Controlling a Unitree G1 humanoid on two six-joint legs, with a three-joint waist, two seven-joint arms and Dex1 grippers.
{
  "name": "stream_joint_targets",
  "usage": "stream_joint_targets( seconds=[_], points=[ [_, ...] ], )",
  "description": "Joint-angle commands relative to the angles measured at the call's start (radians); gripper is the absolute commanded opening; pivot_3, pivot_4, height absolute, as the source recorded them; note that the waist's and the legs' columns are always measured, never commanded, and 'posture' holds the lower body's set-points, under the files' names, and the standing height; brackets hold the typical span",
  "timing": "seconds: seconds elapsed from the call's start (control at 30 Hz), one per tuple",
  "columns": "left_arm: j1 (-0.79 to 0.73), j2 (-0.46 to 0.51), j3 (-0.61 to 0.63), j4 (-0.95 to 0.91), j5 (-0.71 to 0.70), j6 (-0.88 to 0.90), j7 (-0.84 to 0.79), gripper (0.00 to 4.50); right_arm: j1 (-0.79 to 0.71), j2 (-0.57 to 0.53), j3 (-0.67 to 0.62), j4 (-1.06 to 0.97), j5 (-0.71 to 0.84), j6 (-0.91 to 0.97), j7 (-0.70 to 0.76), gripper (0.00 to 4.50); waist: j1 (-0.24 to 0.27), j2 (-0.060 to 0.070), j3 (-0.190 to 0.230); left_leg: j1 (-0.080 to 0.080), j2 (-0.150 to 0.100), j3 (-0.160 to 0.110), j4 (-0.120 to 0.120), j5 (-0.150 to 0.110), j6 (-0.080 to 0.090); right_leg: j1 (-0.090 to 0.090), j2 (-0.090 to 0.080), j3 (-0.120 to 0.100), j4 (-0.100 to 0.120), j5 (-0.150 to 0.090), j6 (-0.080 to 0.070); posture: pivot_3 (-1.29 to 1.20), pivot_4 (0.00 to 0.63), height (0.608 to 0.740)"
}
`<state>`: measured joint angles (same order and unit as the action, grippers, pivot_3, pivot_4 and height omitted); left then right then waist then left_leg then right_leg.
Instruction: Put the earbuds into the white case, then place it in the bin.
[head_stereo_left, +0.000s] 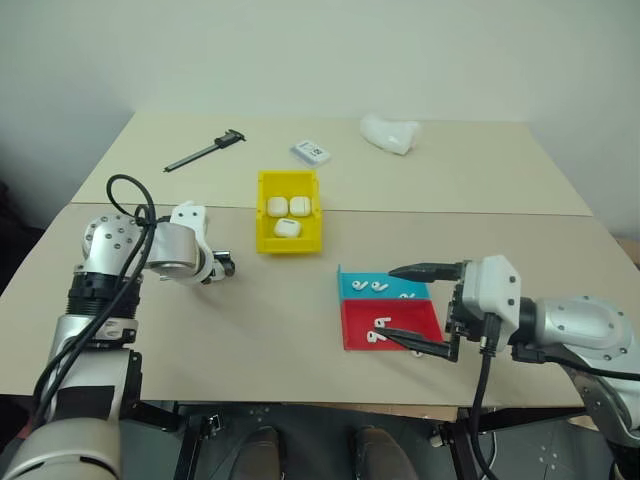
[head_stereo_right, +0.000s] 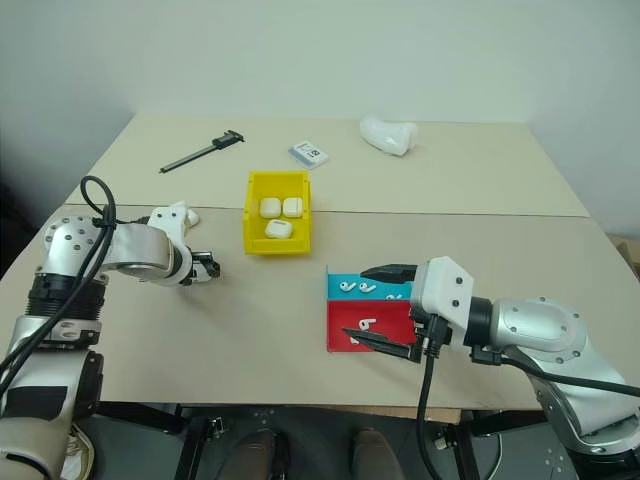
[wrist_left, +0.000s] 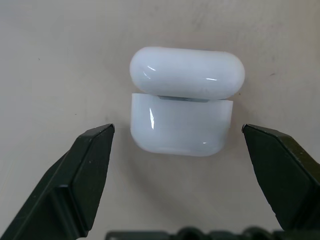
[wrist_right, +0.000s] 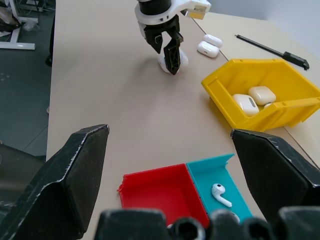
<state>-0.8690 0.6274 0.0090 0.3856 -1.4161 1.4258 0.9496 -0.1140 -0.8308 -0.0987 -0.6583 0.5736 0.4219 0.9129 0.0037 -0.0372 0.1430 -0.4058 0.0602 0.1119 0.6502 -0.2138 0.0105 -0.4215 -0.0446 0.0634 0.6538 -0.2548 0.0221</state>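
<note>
A white case (wrist_left: 182, 107) lies on the tan table with its lid flipped open. My left gripper (wrist_left: 177, 127) points down over it, open, one black finger on each side and neither touching. From the right wrist view that gripper (wrist_right: 169, 50) stands over the case (wrist_right: 181, 60). Earbuds lie in a blue tray (head_stereo_left: 375, 287) and a red tray (head_stereo_left: 380, 328) at the front right. My right gripper (head_stereo_left: 390, 302) hovers open over these trays with nothing held. The yellow bin (head_stereo_left: 263, 212) stands at the table's middle.
Three white cases (head_stereo_left: 288, 208) lie in the bin. One more case rests beside my left arm. At the back lie a black caliper (head_stereo_left: 205, 150), a small card (head_stereo_left: 310, 151) and a lumpy white object (head_stereo_left: 390, 133).
</note>
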Motion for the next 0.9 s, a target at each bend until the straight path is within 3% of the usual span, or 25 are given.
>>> stream_joint_targets(
  seconds=[0.03, 0.53, 0.63, 0.73, 0.9],
  points=[
    [-0.048, -0.018, 0.05, 0.016, 0.095, 0.027, -0.053, 4.45, -0.007, -0.005, -0.042, -0.019, 0.02, -0.012, 0.003, 4.5, 0.0, 0.0, 0.0, 0.0, 0.0, 0.0, 0.0, 0.0, 0.0, 0.0, 0.0, 0.0, 0.0, 0.0, 0.0, 0.0, 0.15, 0.74],
    [-0.105, -0.149, 0.205, 0.038, 0.505, 0.129, -0.261, 4.45, 0.001, -0.002, -0.04, -0.023, 0.016, -0.018, 0.004, 4.5, -0.001, 0.0, 0.0, 0.0, 0.0, 0.0, 0.0, 0.0, 0.0, 0.0, 0.0, 0.0, 0.0, 0.0, 0.0, 0.0, 0.15, 0.74],
    [-0.107, -0.18, 0.234, 0.024, 0.586, 0.147, -0.3, 3.85, -0.002, -0.002, -0.036, -0.024, 0.014, -0.018, 0.004, 4.5, -0.001, 0.0, 0.0, 0.0, 0.0, 0.0, 0.0, 0.0, 0.0, 0.0, 0.0, 0.0, 0.0, 0.0, 0.0, 0.0, 0.15, 0.74],
    [-0.113, -0.198, 0.26, 0.019, 0.662, 0.164, -0.341, 2.87, -0.001, -0.001, -0.035, -0.025, 0.013, -0.018, 0.003, 4.5, -0.002, 0.0, 0.0, 0.0, 0.0, 0.0, 0.0, 0.0, 0.0, 0.0, 0.0, 0.0, 0.0, 0.0, 0.0, 0.0, 0.15, 0.74],
    [-0.116, -0.213, 0.279, -0.012, 0.765, 0.188, -0.413, 2.8, 0.003, -0.002, -0.037, -0.028, 0.015, -0.016, 0.002, 4.5, -0.006, 0.0, 0.0, 0.0, 0.0, -0.001, 0.0, 0.0, 0.0, 0.0, 0.0, 0.0, 0.0, 0.0, 0.0, 0.0, 0.15, 0.74]
  ],
)
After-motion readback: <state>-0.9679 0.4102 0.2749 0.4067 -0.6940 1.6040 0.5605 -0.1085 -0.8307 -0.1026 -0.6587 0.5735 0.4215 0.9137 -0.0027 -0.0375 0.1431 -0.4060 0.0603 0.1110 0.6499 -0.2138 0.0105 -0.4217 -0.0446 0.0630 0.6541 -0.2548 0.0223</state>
